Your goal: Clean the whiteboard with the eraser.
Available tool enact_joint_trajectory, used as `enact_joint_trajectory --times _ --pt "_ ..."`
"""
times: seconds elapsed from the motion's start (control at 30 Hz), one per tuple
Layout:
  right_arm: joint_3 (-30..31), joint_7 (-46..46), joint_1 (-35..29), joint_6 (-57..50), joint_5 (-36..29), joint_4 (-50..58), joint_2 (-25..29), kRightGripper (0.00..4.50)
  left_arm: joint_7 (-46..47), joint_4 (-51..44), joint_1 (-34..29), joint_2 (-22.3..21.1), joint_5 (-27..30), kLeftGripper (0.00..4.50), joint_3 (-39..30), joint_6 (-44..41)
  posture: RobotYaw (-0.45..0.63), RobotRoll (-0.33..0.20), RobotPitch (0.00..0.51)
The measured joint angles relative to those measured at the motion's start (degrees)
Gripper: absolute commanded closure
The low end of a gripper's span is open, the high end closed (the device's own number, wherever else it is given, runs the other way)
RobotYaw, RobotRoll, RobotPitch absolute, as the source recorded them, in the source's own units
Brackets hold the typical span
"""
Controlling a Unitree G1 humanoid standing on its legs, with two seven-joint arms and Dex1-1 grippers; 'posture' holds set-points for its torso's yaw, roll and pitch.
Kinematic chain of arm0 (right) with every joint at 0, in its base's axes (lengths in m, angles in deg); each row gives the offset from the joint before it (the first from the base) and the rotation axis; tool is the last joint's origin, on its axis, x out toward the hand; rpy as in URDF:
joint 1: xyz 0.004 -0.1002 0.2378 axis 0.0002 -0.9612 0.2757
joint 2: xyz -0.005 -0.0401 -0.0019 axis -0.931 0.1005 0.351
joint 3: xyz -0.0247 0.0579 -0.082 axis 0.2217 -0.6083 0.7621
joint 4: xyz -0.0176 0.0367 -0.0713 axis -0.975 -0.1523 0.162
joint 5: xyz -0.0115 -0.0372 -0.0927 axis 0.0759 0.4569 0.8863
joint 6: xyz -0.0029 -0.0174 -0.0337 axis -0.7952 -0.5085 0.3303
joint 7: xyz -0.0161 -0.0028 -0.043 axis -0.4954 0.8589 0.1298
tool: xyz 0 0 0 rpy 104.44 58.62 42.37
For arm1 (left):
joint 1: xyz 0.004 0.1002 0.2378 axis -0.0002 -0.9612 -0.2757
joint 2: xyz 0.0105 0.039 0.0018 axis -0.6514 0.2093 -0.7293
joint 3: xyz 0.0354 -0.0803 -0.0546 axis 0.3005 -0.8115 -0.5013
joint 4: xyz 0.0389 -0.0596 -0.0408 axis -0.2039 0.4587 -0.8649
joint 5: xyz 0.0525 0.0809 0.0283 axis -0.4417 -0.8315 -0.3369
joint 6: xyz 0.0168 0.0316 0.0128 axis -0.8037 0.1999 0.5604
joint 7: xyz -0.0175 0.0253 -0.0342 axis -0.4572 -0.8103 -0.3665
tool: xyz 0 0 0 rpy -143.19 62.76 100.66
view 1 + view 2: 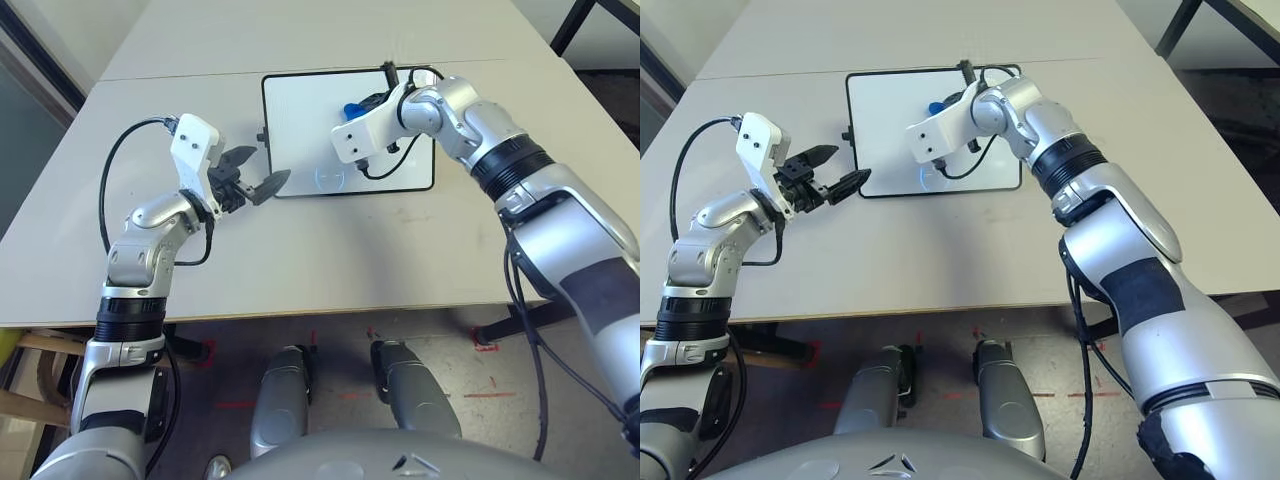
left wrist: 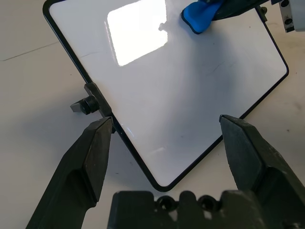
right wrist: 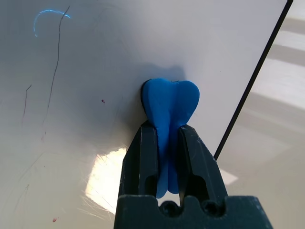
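Observation:
The whiteboard (image 1: pixel 300 125) lies flat at the middle of the table, black-framed and mostly white. In the right wrist view its surface (image 3: pixel 86 71) carries thin faint lines and a few tiny red specks. My right gripper (image 3: pixel 163 130) is shut on the blue eraser (image 3: pixel 170 102), which is held above the board close to its black edge. From the head the eraser (image 1: pixel 354 110) shows a little beyond the board's middle, under my right wrist. My left gripper (image 1: pixel 256 172) hovers open at the board's near left corner, its fingers (image 2: pixel 93 148) spread with nothing between them.
A small black knob (image 2: pixel 82 105) juts from the board's left edge. A black cable (image 1: pixel 400 160) from my right wrist loops over the board's right part. The beige table (image 1: pixel 380 260) stretches bare towards me. A dark frame leg (image 1: pixel 572 22) stands past the far right corner.

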Motion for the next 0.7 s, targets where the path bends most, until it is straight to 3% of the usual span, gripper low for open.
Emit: enact_joint_trajectory --times 0.2,0.7 --pt "-1.83 -4.18 -0.68 -0.65 -2.42 2.58 3.33 4.14 -0.35 0.2 0.09 0.0 -0.07 0.0 0.02 0.01 -0.13 0.0 0.168" --pt "-12.79 -32.66 -8.09 -11.63 -18.93 21.31 18.41 4.14 -1.01 1.91 0.56 0.01 -0.56 0.0 0.19 0.39 -0.14 0.0 0.173"
